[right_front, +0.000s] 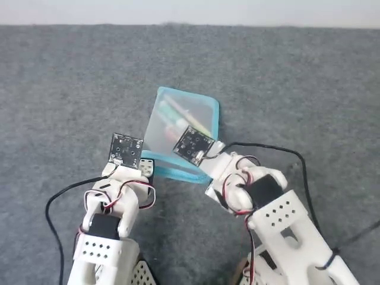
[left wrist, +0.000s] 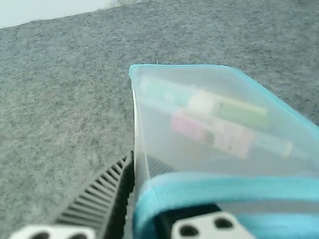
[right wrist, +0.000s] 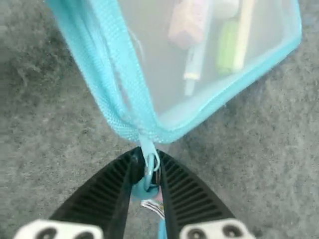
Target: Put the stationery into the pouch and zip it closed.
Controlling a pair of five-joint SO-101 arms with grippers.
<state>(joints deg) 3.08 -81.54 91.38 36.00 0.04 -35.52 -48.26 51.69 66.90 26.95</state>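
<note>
The translucent pouch [right_front: 181, 122] with teal trim lies in the middle of the grey table. Pens, a green marker and a pink eraser [right wrist: 185, 22] show through it. My left gripper [right_front: 148, 168] is shut on the pouch's [left wrist: 209, 149] near left corner, and one ridged finger [left wrist: 102, 199] shows beside the teal edge. At the near right corner my right gripper [right wrist: 148, 175] is shut on the zipper pull [right wrist: 148, 162]. In the high view this right gripper [right_front: 206, 174] sits under its camera board. The zip band [right wrist: 107, 84] looks open along its length up to the slider.
Grey carpet-like cloth [right_front: 71, 89] covers the table on all sides of the pouch. Black cables [right_front: 279, 151] loop off the right arm, and another runs along the left arm. A pale wall edge runs along the far side.
</note>
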